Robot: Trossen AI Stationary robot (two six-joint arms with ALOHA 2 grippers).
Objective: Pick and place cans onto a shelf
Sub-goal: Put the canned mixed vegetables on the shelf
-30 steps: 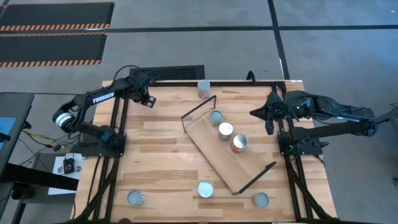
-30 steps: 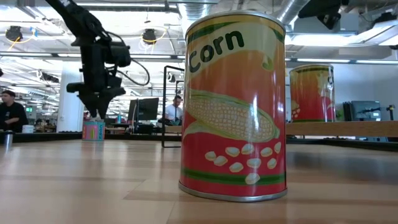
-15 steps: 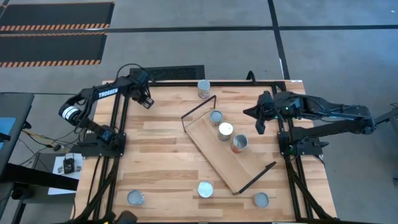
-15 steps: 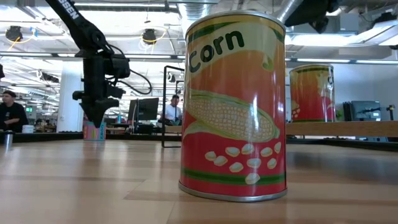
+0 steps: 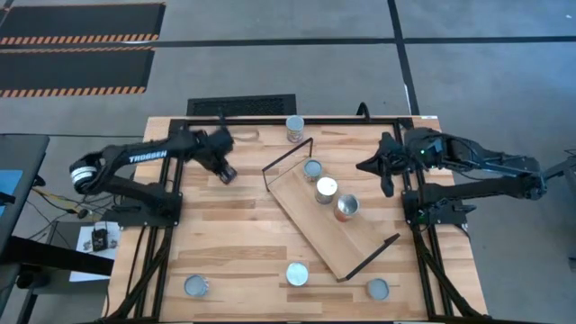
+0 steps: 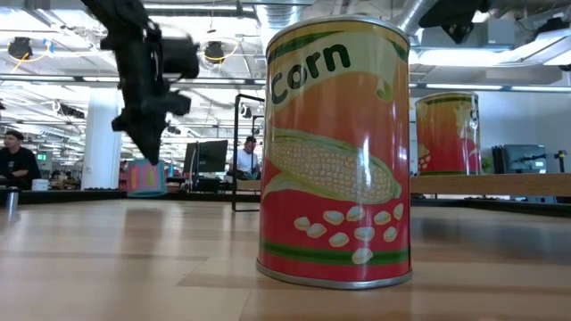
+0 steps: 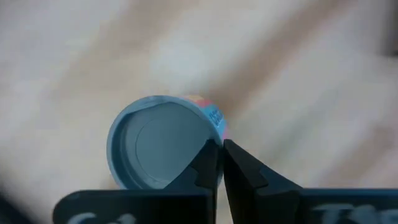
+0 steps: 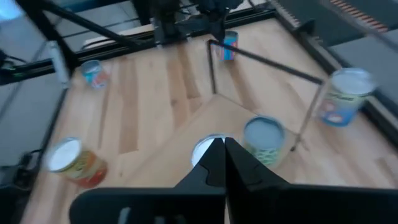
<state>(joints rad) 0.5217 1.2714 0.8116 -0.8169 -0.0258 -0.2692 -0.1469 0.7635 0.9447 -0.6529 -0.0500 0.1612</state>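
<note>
Shelf (image 5: 335, 227) is lying diagonally mid-table, carrying three cans. The left gripper (image 5: 222, 169), fingers pressed together and holding a blue-topped can by its rim, is hovering over the far-left tabletop. Next it probably needs to carry the can to the shelf. The right gripper (image 5: 387, 175), likewise closed but empty, is waiting beside the shelf.

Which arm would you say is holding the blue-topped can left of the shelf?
Left. Its gripper, fingers shut, grips the rim of that can, which shows left of centre in the left wrist view. The right gripper waits beyond the shelf, at the table's right edge.
</note>
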